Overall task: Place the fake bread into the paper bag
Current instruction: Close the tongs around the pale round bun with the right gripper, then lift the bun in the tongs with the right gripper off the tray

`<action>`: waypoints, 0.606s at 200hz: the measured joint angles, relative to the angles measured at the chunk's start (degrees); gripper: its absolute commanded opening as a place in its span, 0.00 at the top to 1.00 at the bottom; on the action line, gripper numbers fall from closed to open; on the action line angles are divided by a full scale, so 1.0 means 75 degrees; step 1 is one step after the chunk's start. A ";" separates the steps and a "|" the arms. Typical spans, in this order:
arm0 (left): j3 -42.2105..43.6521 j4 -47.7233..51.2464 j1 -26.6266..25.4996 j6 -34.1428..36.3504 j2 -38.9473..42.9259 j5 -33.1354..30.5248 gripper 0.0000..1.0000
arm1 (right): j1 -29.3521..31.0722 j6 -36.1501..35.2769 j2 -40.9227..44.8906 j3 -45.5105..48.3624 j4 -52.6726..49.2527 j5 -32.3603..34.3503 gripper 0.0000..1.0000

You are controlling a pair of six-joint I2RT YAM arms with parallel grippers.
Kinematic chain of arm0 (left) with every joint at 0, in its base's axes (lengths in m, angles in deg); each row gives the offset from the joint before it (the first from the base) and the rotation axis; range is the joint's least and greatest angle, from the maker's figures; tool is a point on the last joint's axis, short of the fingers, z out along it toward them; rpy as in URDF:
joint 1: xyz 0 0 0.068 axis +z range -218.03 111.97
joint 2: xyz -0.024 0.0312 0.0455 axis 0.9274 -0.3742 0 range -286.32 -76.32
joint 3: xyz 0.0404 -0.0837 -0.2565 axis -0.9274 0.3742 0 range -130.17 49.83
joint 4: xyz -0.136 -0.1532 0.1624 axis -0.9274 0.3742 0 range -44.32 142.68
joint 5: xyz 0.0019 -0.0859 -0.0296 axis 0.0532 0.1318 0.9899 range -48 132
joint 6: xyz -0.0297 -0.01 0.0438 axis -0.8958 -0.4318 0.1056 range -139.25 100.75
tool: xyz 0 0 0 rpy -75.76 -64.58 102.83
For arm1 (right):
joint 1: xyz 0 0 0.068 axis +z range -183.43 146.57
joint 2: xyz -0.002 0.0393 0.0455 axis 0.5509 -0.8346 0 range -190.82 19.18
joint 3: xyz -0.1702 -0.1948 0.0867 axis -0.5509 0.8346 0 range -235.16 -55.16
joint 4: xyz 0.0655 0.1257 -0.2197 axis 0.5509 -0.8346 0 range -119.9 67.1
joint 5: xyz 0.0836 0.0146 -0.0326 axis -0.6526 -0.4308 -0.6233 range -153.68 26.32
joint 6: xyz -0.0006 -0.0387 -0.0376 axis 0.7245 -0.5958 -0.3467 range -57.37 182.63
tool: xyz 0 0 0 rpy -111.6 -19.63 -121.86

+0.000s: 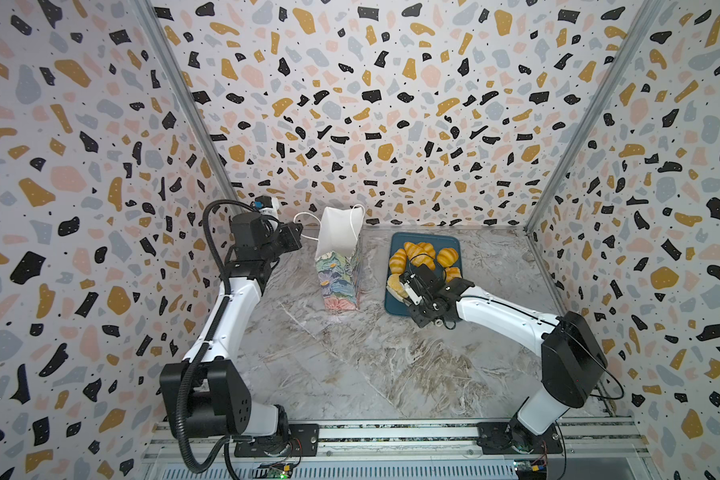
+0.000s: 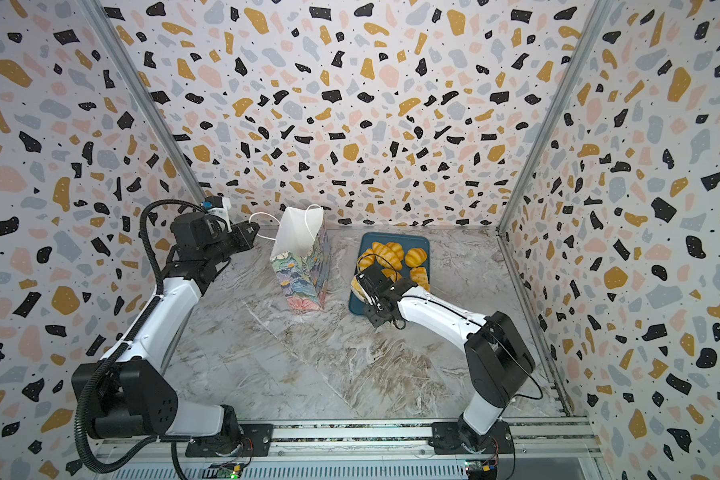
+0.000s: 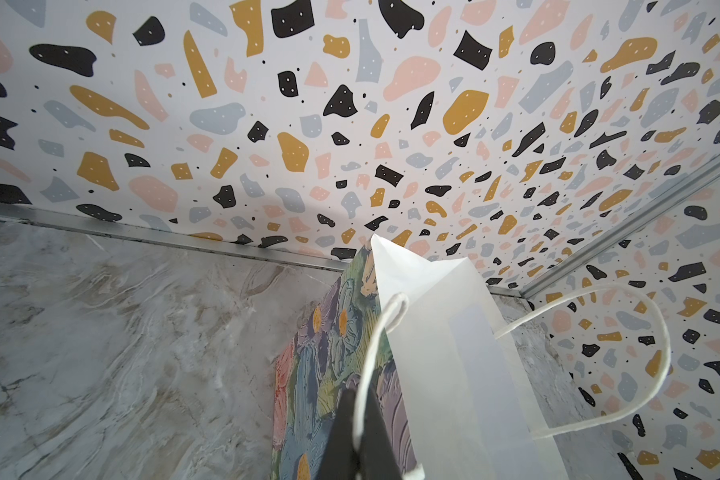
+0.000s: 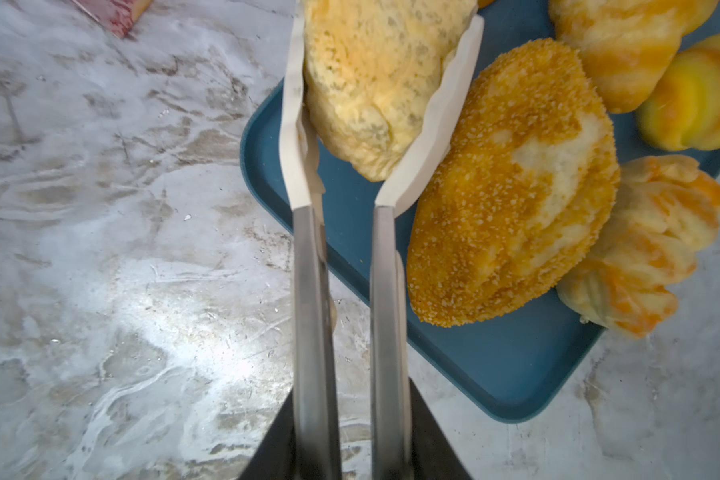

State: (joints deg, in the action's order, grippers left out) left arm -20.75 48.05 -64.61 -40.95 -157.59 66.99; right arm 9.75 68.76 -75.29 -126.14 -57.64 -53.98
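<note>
The paper bag (image 1: 339,266) (image 2: 302,266) stands upright with its white mouth open, left of the tray. My left gripper (image 3: 360,436) (image 1: 296,232) is shut on one white cord handle (image 3: 375,349) and holds it off to the bag's left. My right gripper (image 4: 352,457) (image 1: 418,291) is shut on metal tongs (image 4: 308,291) with white tips. The tips pinch a pale lumpy bun (image 4: 375,83) (image 1: 393,284) at the tray's near left corner. Next to it lie a speckled oval loaf (image 4: 512,183) and striped croissants (image 1: 420,249) (image 1: 447,257).
The fake bread lies on a dark-blue tray (image 1: 395,309) (image 4: 495,365) on the marble tabletop, right of the bag. Patterned walls close in the back and both sides. The bag's other cord handle (image 3: 657,353) stands up in a loop on its right side.
</note>
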 measured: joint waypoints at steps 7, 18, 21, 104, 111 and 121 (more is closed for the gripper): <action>0.0000 -0.0003 0.0000 0.0000 0.0000 0.0000 1.00 | -0.0009 0.0006 0.0073 0.0000 0.0017 0.0000 0.66; 0.0000 -0.0003 0.0000 -0.0003 0.0000 0.0000 1.00 | -0.0015 0.0026 0.0181 0.0000 0.0050 -0.0003 0.66; 0.0000 -0.0006 0.0000 -0.0003 0.0000 0.0000 1.00 | -0.0015 0.0032 0.0224 0.0000 0.0061 -0.0003 0.66; 0.0000 -0.0070 0.0000 -0.0035 0.0000 0.0015 1.00 | -0.0050 0.0318 0.0857 0.0029 0.0376 -0.0009 0.70; 0.0000 -0.0087 0.0000 -0.0038 0.0000 0.0026 1.00 | -0.0050 0.0350 0.0909 0.0029 0.0417 -0.0009 0.70; 0.0000 -0.0117 0.0000 -0.0038 0.0000 0.0035 1.00 | -0.0050 0.0399 0.0973 0.0029 0.0460 -0.0009 0.70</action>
State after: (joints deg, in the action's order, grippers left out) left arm -20.75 47.18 -64.61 -41.23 -157.59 67.25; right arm 9.38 71.76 -67.99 -125.92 -54.19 -54.05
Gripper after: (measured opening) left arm 0.046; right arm 0.324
